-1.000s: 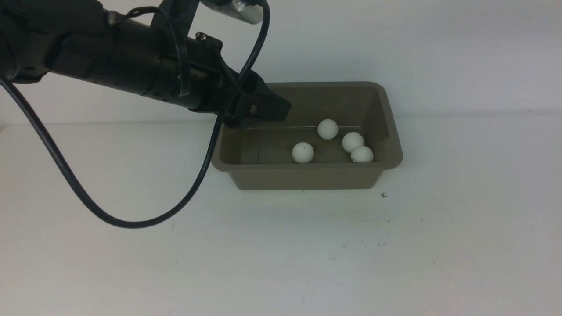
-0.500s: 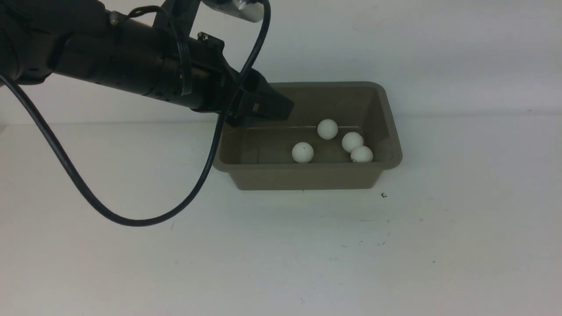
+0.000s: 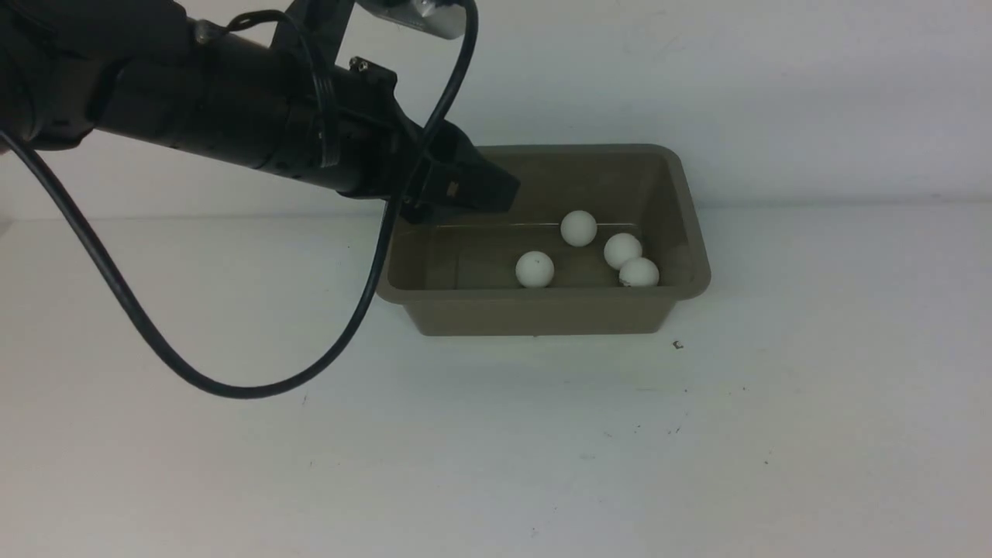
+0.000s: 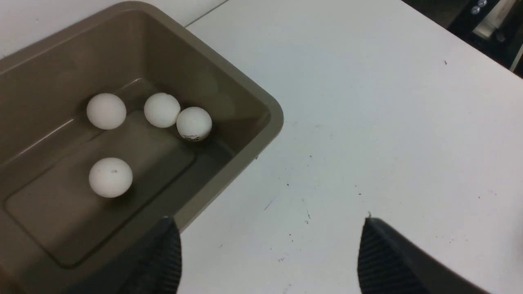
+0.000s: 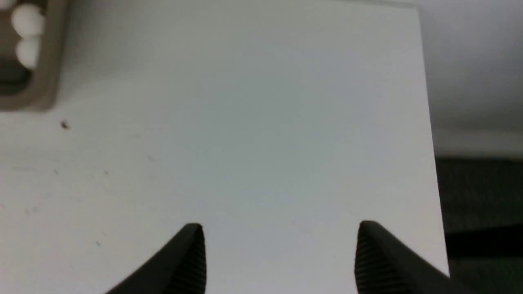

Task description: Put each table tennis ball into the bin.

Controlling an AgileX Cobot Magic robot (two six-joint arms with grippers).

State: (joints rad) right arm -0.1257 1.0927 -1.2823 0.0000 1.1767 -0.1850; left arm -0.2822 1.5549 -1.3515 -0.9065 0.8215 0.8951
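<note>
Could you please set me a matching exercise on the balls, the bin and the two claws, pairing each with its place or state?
Things:
1. table tennis balls
2. bin
3. left claw
4. right claw

Place or state:
A. open, above the white table, apart from the bin
B. taupe, standing on the table
C. white, lying on the bin's floor
D. open, hovering at the bin's left end

Pairs: 1-C, 2-B, 3-D, 4-A
</note>
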